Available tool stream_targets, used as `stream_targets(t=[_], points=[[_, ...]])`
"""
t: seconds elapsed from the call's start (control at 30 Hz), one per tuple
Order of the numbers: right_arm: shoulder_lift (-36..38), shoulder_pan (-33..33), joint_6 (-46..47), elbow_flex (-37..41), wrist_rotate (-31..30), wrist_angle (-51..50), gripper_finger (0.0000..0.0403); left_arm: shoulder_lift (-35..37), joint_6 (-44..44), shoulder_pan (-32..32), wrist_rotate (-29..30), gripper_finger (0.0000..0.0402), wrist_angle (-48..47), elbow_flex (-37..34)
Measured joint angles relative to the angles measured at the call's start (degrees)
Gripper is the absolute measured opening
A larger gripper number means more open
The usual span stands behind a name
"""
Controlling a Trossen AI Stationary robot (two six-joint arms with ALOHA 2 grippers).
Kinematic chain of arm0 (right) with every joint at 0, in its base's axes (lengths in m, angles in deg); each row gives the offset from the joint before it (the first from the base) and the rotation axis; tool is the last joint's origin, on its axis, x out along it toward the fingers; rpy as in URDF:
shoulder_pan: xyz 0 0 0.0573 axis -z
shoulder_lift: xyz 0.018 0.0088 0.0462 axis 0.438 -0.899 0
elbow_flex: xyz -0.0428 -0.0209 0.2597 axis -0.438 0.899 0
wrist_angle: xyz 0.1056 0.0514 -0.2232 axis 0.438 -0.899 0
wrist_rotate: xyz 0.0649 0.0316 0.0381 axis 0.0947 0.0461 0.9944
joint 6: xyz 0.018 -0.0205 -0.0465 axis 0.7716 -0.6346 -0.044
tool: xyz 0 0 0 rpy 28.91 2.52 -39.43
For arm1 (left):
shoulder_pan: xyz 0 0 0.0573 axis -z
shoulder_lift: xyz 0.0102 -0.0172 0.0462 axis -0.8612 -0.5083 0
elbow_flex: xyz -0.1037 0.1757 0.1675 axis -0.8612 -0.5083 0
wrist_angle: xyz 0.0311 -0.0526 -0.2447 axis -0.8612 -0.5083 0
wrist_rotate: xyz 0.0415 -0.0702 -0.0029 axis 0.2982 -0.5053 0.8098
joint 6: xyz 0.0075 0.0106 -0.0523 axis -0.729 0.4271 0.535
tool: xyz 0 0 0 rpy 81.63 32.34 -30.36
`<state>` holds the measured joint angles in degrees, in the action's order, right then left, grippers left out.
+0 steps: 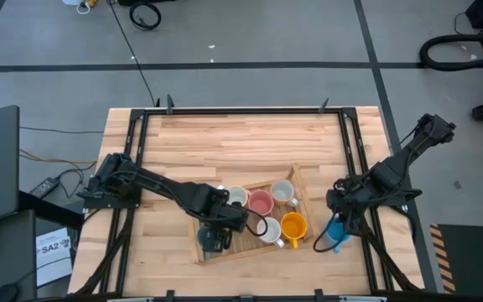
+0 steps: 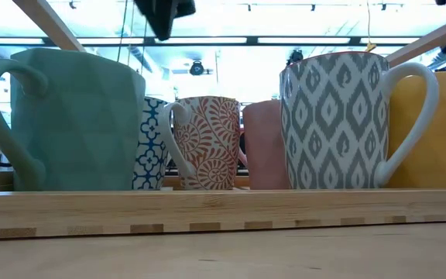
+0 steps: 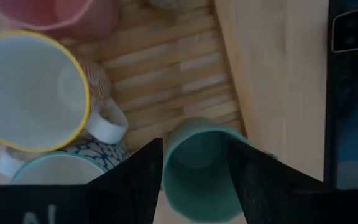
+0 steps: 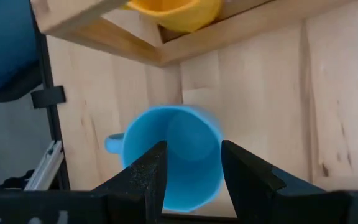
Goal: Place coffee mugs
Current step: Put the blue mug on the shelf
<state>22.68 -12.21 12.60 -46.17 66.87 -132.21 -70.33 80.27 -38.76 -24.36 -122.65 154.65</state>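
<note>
1. Closest to your low camera is the pale green faceted ceramic mug (image 2: pixel 76 116), standing upright at the near left corner of the slatted wooden tray (image 1: pixel 240 249). From above it looks dark green.
2. Your left gripper (image 3: pixel 194 180) is right over that mug with a dark finger on each side of its rim. The fingers are spread, and you can't really tell whether they're pressing on it.
3. Next in the low view comes a white mug with a blue lattice print (image 2: pixel 152 147), mostly hidden behind the green one, then a white mug with an orange swirl pattern (image 2: pixel 207 143), a plain pink mug (image 2: pixel 263 143), a white mug with a grey ikat pattern (image 2: pixel 337 120) and the orange-yellow mug (image 2: pixel 432 128) at the right edge.
4. From above, all of those sit bunched inside the tray, with a cream mug (image 1: pixel 238 197) and a pale white mug (image 1: pixel 283 192) in the back row either side of the pink one.
5. Your right gripper (image 4: pixel 191 180) is off the tray's right end, near the table's (image 1: pixel 225 143) right front edge. It's above a bright blue mug (image 4: pixel 176 158), neither finger inside or around the rim yet, handle sticking out to the side. The blue mug is on bare wood, just beside the tray's corner by the orange-yellow one.
</note>
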Motion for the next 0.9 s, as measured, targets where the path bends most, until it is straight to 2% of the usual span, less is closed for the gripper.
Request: stream_targets(t=[0.57, 0.9], points=[[0.0, -0.45, 1.53, 9.91, 0.02, 0.95, 0.0157, 0.0, -1.54, 0.0, 0.32, 0.0185, -2.63, 10.2], [-0.07, -0.45, 1.58, 12.55, 0.17, 4.76, 0.0157, 3.5, -3.56, 0.98, 0.97, 0.0185, -5.94, 11.05]])
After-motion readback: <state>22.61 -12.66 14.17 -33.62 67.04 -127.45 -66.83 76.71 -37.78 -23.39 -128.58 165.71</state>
